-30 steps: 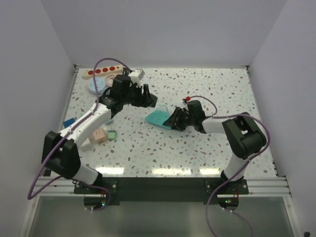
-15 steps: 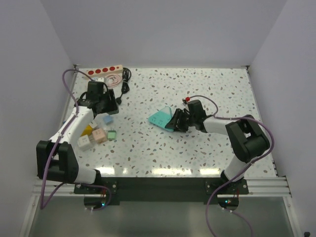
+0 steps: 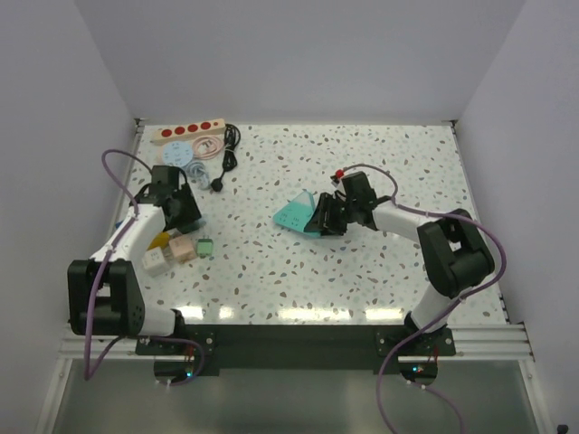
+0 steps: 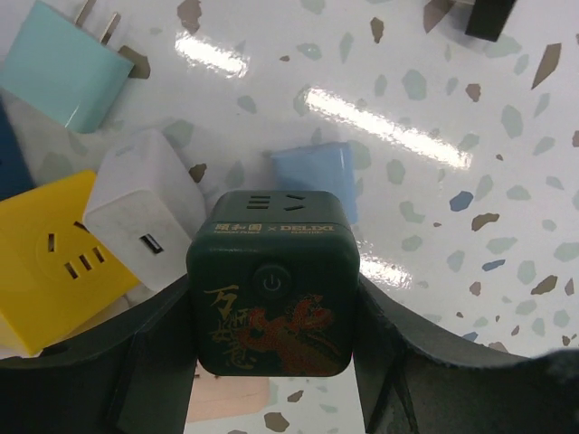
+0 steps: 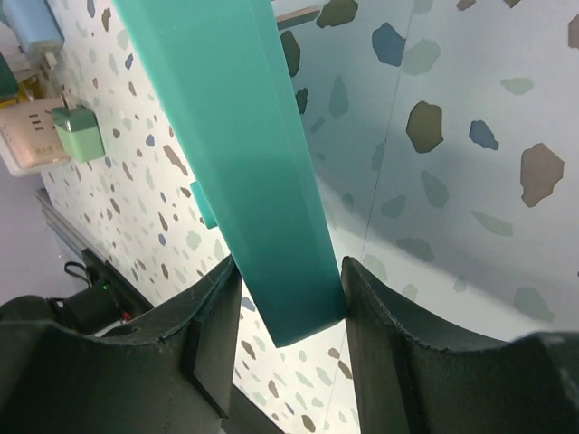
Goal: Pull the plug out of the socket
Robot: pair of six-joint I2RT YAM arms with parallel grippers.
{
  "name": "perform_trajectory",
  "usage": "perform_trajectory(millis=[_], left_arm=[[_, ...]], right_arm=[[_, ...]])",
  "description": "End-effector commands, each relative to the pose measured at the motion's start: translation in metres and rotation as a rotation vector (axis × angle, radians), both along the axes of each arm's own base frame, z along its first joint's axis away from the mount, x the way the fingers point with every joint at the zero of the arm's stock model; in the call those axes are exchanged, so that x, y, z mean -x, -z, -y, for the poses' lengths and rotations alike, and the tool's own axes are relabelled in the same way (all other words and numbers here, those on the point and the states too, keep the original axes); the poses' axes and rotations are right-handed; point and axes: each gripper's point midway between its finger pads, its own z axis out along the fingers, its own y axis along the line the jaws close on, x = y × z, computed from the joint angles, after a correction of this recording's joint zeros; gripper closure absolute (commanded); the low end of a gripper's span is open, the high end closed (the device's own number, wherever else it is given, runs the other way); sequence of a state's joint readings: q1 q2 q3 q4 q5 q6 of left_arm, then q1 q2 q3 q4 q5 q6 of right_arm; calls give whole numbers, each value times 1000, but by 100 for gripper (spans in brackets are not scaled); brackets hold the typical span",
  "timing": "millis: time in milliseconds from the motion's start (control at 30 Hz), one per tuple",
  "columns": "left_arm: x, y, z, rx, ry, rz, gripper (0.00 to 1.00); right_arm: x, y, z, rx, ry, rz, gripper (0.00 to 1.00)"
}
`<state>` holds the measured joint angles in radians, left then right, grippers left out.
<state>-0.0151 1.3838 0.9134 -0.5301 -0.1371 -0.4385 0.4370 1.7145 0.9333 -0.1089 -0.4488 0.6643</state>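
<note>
We're clamping a dark green cube adapter (image 4: 271, 298) in the left fingers (image 3: 185, 219), the teal socket (image 5: 244, 154) in the right fingers (image 3: 320, 222).

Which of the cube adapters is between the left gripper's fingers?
The dark green cube with the power button and red-gold artwork; the yellow cube, white cube and pale-blue adapter lie loose.

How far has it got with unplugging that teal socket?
Looks done: the plug is off the teal socket. The left gripper clamps a dark green cube adapter, the right gripper the teal socket. Only setting both down seems left.
</note>
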Motion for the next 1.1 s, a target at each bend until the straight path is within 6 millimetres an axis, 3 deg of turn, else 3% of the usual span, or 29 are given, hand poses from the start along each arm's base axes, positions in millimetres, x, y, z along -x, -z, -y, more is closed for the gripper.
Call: perform_trajectory(millis=[0,33,100,133,167,200,400,467,500,533,567,600,733,867,1000,1067], left_arm=[[14,6,-18,-15,-82,-35,84],[13,3,-16,-6,-77,-25,56],[11,-2,-9,32,-62,-6,33],[10,-8,-6,48,-52,21,14],[7,-13,1,78,-33,40,4],[5,-18,4,92,-23,61,0],[-11,-65,21,155,76,195,0],[-17,-89,47,248,209,281,0],[-24,-103,59,293,271,344,0],[-26,-107,74,347,357,365,0],[-20,-118,103,481,491,379,0],[-20,-123,115,528,555,389,0],[-7,-120,160,730,800,358,0],[-5,-109,174,839,881,336,0],[-2,-108,184,903,938,362,0],[-4,-109,186,914,951,387,0]], right_arm=[[9,-4,3,9,-62,-29,100],[9,-7,0,-5,-76,-30,100],[4,-13,-6,-26,-101,-32,100],[4,-16,-9,-42,-108,-32,100],[3,-18,-10,-52,-105,-31,100],[1,-20,-12,-59,-105,-28,100],[0,-46,-39,-265,-147,-27,100],[8,-58,-49,-371,-178,-63,100],[3,-71,-55,-426,-200,-12,100],[5,-77,-58,-469,-215,-13,100],[9,-82,-60,-518,-199,-55,100],[7,-98,-65,-584,-243,8,100],[9,-109,-68,-643,-259,-9,100],[14,-113,-70,-698,-271,-54,100],[15,-144,-72,-862,-311,25,100],[17,-165,-71,-975,-289,-49,100]])
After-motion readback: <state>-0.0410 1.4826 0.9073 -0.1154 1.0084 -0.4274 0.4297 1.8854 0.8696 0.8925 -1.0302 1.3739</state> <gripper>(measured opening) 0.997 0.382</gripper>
